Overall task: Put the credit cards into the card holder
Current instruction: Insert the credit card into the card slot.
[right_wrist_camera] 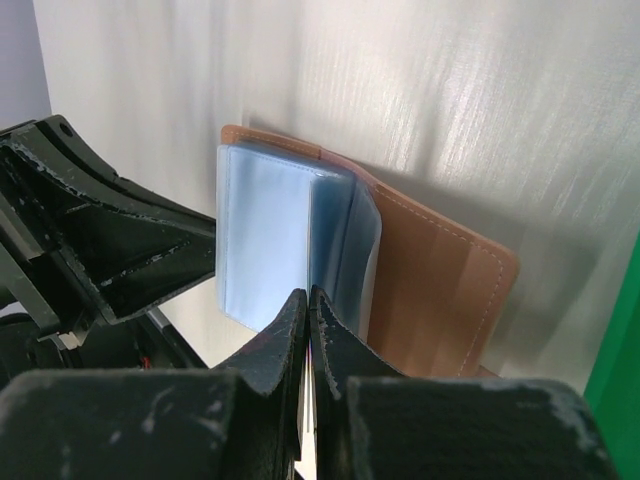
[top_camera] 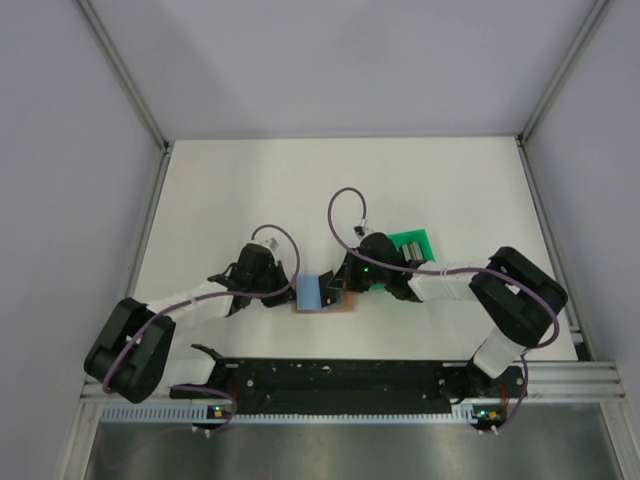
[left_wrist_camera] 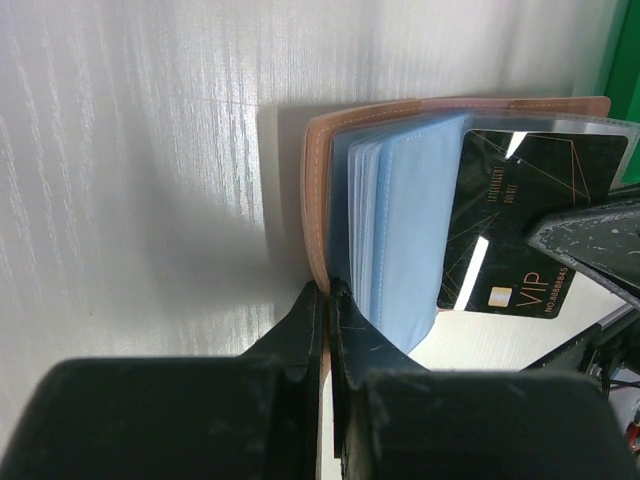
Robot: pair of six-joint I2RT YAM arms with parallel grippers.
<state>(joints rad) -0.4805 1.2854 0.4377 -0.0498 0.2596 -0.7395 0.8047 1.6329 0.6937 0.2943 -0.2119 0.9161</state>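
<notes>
The tan card holder (top_camera: 343, 304) lies open on the table with its light blue plastic sleeves (top_camera: 313, 291) fanned upward. My left gripper (left_wrist_camera: 328, 288) is shut on the edge of the holder's tan cover (left_wrist_camera: 318, 180). My right gripper (right_wrist_camera: 308, 293) is shut on a black card, seen edge-on between its fingers. In the left wrist view the black VIP card (left_wrist_camera: 525, 235) stands partly behind the blue sleeves (left_wrist_camera: 410, 220). The holder's other tan flap (right_wrist_camera: 430, 285) lies flat to the right. Other cards are in the green tray.
A green plastic tray (top_camera: 415, 243) sits just behind the right gripper (top_camera: 347, 283); its edge shows in the left wrist view (left_wrist_camera: 625, 50) and the right wrist view (right_wrist_camera: 615, 390). The left gripper (top_camera: 288, 285) is close across the holder. White walls surround the table.
</notes>
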